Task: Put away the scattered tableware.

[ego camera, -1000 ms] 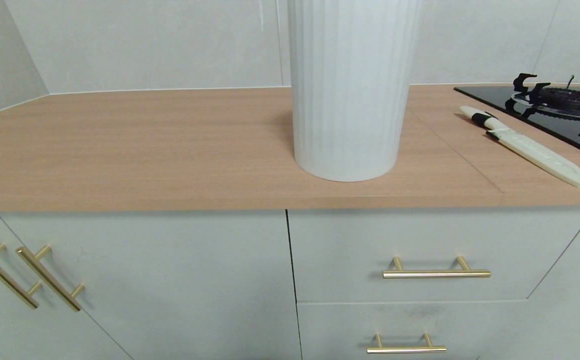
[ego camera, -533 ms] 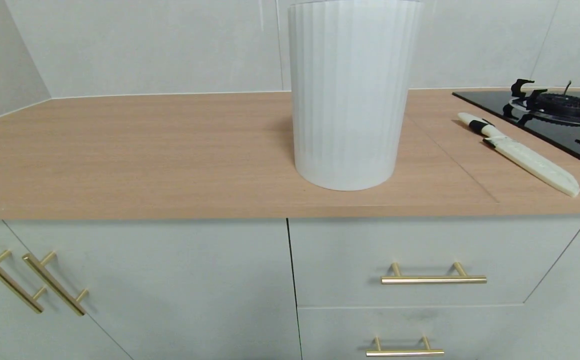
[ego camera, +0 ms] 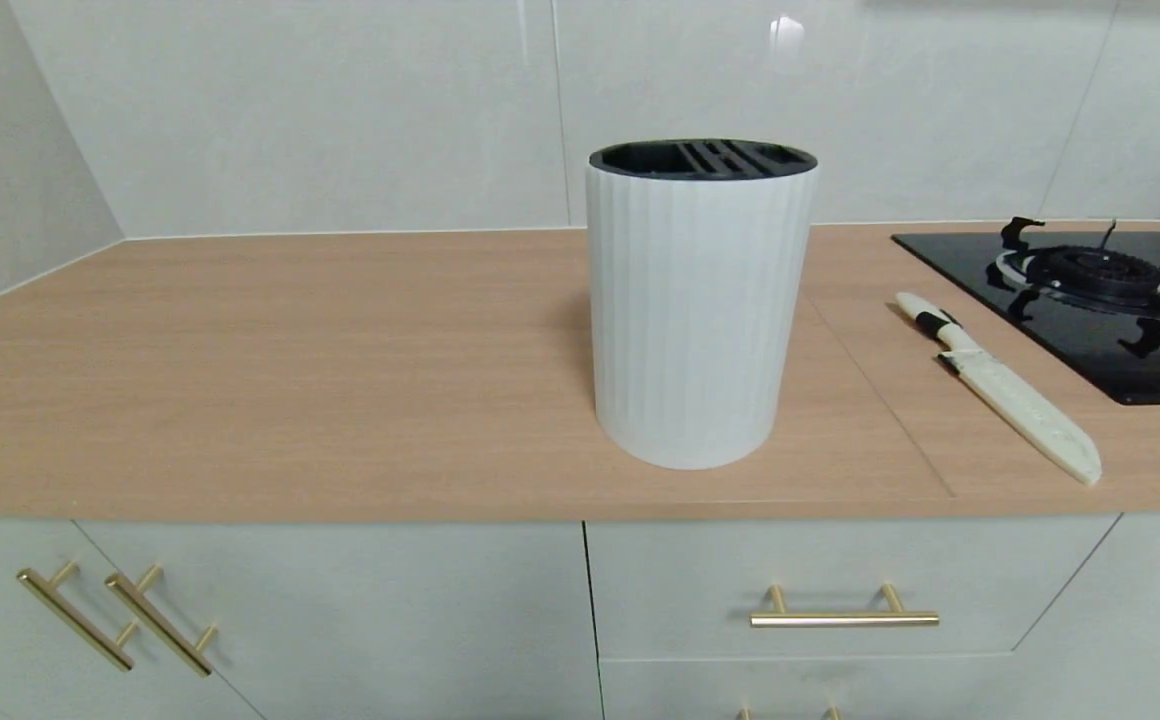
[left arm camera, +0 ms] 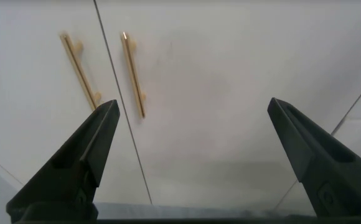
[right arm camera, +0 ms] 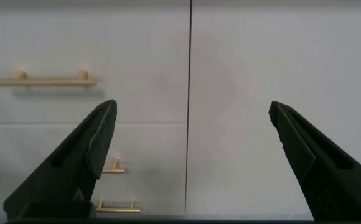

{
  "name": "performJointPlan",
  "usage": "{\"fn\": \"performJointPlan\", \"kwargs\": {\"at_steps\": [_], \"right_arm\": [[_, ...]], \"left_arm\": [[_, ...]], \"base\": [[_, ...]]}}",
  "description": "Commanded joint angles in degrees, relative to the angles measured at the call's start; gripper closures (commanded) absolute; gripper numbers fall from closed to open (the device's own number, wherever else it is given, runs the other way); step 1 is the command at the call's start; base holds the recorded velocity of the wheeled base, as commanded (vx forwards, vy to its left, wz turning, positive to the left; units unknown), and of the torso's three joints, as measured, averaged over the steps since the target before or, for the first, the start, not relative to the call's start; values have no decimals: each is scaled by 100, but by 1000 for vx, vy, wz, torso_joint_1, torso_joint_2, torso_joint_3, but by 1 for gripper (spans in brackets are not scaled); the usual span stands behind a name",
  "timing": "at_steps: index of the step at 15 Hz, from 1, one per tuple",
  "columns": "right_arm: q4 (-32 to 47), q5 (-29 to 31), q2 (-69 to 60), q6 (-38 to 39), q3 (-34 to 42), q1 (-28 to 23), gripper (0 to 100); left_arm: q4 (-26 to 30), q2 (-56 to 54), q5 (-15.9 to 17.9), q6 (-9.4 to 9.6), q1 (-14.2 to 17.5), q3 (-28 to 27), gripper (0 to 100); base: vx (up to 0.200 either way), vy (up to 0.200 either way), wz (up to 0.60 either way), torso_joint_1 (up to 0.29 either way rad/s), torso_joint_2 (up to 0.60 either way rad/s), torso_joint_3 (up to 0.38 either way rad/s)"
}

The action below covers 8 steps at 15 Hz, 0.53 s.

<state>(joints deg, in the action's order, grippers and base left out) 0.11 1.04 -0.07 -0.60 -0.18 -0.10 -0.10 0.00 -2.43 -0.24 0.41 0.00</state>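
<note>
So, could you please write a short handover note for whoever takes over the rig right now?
Left gripper: jaws open, empty, facing the pale cabinet fronts below the counter.
Right gripper: jaws open, empty, facing the same fronts.
Things: the white ribbed cylindrical knife holder with a black slotted top stands upright on the wooden countertop. The cream-bladed kitchen knife lies flat to its right, beside the black gas hob, touching neither.
Done: nothing put away yet.
Left: grasp the knife and slot it into the holder, probably with the right arm.
</note>
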Motion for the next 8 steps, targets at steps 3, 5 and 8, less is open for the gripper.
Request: {"fn": "performJointPlan", "kwargs": {"at_steps": [3,5,8], "right_arm": [[7,2,7,-2,1,1,0],[7,2,7,-2,1,1,0],[7,2,7,-2,1,1,0]], "left_arm": [[1,0,-4,-2,2,0,0],[1,0,-4,-2,2,0,0],[1,0,-4,-2,2,0,0]], "base": [[0,0,0,170,-470,-300],[0,0,0,176,-486,-288],[0,0,0,207,-494,-294]]}}
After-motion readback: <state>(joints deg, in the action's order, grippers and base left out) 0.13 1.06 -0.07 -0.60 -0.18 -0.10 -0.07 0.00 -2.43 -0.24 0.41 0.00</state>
